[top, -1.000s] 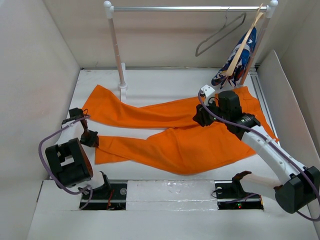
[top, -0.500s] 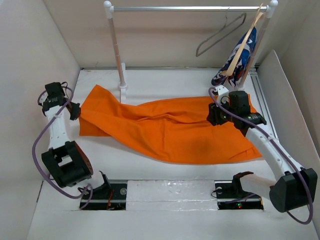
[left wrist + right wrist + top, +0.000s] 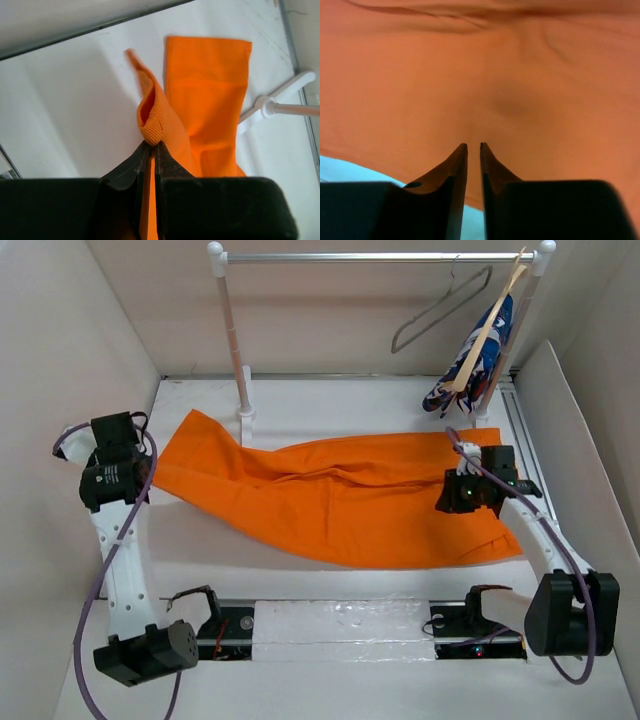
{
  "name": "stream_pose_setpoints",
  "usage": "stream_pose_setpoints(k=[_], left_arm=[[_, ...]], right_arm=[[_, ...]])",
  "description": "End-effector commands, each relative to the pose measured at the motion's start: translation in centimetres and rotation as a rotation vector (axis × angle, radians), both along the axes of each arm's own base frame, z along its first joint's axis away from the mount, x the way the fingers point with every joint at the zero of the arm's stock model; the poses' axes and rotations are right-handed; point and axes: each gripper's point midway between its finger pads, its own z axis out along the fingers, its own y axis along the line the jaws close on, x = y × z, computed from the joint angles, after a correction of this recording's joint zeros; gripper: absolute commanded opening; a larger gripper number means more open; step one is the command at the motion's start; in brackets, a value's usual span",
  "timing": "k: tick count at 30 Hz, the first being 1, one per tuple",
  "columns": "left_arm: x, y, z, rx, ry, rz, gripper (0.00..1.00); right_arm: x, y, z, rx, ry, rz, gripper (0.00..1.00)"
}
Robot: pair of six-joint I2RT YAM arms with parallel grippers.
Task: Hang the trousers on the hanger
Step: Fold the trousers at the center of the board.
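Clamping a doubled fold of orange hem, the left tool [image 3: 151,145] has its two fingers pressed together on the cloth, which bulges up in a small loop just above their tips. From overhead this left tool [image 3: 150,468] sits at the far left end of the one pair of trousers [image 3: 340,505], right at the edge of the leg ends. The right tool [image 3: 473,145] is closed down to a thin slit, its tips over smooth orange cloth with nothing visibly caught between them; whether they touch the cloth cannot be told. Overhead, the right tool [image 3: 447,502] is above the right part of the trousers. The trousers stretch across the middle of the white tabletop [image 3: 300,400], running between the two tools, with the held leg end lifted well off it and the other reaching toward the foot of the rack's left post [image 3: 235,340]. Two hangers hang from the single rail [image 3: 380,257] at the back right, well apart from both tools: one thin wire hanger [image 3: 440,308], bare, and just right of it one wooden hanger [image 3: 490,325] carrying a blue patterned garment [image 3: 475,370].
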Motion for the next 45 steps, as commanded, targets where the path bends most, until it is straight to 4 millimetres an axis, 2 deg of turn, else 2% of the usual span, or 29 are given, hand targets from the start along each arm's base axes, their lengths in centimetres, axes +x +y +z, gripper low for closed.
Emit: stream_pose_setpoints(k=[1, 2, 3, 4, 5, 7, 8, 11, 12, 13, 14, 15, 17, 19, 22, 23, 26, 27, 31, 34, 35, 37, 38, 39, 40, 41, 42, 44, 45], left_arm=[[-0.3, 1.1, 4.6, 0.108, -0.089, 0.054, 0.00], [0.2, 0.3, 5.3, 0.101, -0.112, 0.016, 0.00], [0.3, -0.7, 6.5, 0.112, -0.139, -0.032, 0.00], [0.3, -0.7, 6.9, 0.117, -0.147, -0.035, 0.00], [0.2, -1.3, 7.3, 0.124, -0.160, -0.062, 0.00], [0.2, -3.0, 7.3, 0.129, -0.164, -0.135, 0.00], [0.0, -3.8, 7.7, 0.124, -0.196, -0.163, 0.00], [0.1, -6.4, 7.4, 0.107, -0.218, -0.279, 0.00], [-0.1, -7.0, 8.1, 0.110, -0.254, -0.307, 0.00], [-0.1, -8.0, 7.9, 0.107, -0.257, -0.355, 0.00], [-0.5, -8.7, 8.3, 0.102, -0.282, -0.386, 0.00], [-0.5, -9.4, 8.5, 0.100, -0.301, -0.417, 0.00], [-1.0, -11.1, 8.9, 0.087, -0.339, -0.498, 0.00], [-1.1, -11.8, 9.2, 0.099, -0.361, -0.545, 0.00], [-1.8, -12.4, 10.3, 0.121, -0.396, -0.585, 0.00], [-2.1, -12.5, 10.8, 0.128, -0.412, -0.597, 0.00], [-2.9, -12.3, 12.4, 0.151, -0.447, -0.595, 0.00], [-3.0, -12.4, 12.5, 0.155, -0.448, -0.605, 0.00], [-3.5, -11.8, 12.8, 0.185, -0.449, -0.588, 0.00], [-4.1, -10.6, 13.3, 0.222, -0.444, -0.544, 0.00], [-4.4, -9.5, 13.6, 0.260, -0.434, -0.506, 0.00], [-4.9, -8.0, 15.0, 0.321, -0.449, -0.449, 0.00], [-5.6, -5.7, 15.8, 0.389, -0.439, -0.329, 0.00], [-6.2, -4.5, 16.5, 0.422, -0.435, -0.274, 0.00], [-6.5, -4.2, 16.8, 0.432, -0.437, -0.253, 0.00], [-6.9, -3.9, 17.4, 0.434, -0.462, -0.235, 0.00], [-7.1, -3.8, 17.5, 0.439, -0.463, -0.240, 0.00], [-7.5, -3.6, 17.6, 0.432, -0.466, -0.234, 0.00], [-7.8, -3.4, 18.0, 0.430, -0.476, -0.227, 0.00]], right_arm=[[-0.3, -0.7, 0.4, 0.093, 0.067, -0.078, 0.19], [-0.1, -1.0, 0.6, 0.097, 0.075, -0.099, 0.03], [0.2, -1.9, 1.2, 0.109, 0.077, -0.162, 0.00], [0.3, -2.1, 1.5, 0.099, 0.072, -0.169, 0.00], [0.4, -3.3, 1.7, 0.094, 0.075, -0.224, 0.00], [-0.1, -5.0, 1.8, 0.069, 0.094, -0.297, 0.00], [-0.2, -6.5, 2.2, 0.058, 0.084, -0.354, 0.00], [-1.7, -9.9, 2.3, -0.010, 0.118, -0.489, 0.16], [-2.6, -11.9, 2.1, -0.051, 0.142, -0.572, 0.24], [-3.1, -13.2, 2.0, -0.078, 0.154, -0.623, 0.31], [-3.8, -14.4, 1.7, -0.107, 0.166, -0.672, 0.33], [-5.3, -17.0, 1.2, -0.157, 0.204, -0.783, 0.39], [-6.8, -18.6, 0.7, -0.174, 0.238, -0.859, 0.44], [-8.8, -20.7, 0.0, -0.202, 0.281, -0.971, 0.50], [-10.2, -21.4, -1.2, -0.134, 0.325, -1.073, 0.59], [-9.9, -20.9, -1.6, -0.097, 0.325, -1.080, 0.66], [-9.6, -20.7, -2.8, -0.059, 0.321, -1.134, 0.71], [-8.6, -20.7, -2.8, -0.023, 0.271, -1.136, 0.77], [-8.3, -20.0, -4.3, 0.019, 0.283, -1.163, 0.78], [-8.5, -20.2, -5.5, -0.009, 0.327, -1.176, 0.77], [-8.2, -20.3, -6.1, 0.000, 0.327, -1.181, 0.77], [-8.0, -20.5, -6.6, 0.003, 0.333, -1.190, 0.69], [-8.0, -20.8, -6.8, -0.007, 0.333, -1.196, 0.61], [-7.9, -21.4, -6.9, -0.030, 0.330, -1.205, 0.42], [-7.9, -21.8, -6.8, -0.046, 0.331, -1.207, 0.32], [-8.2, -21.9, -6.7, -0.070, 0.342, -1.188, 0.13], [-8.2, -22.3, -6.2, -0.089, 0.347, -1.180, 0.03], [-9.0, -22.9, -5.2, -0.151, 0.361, -1.163, 0.00], [-10.0, -22.8, -4.5, -0.188, 0.389, -1.161, 0.00]])
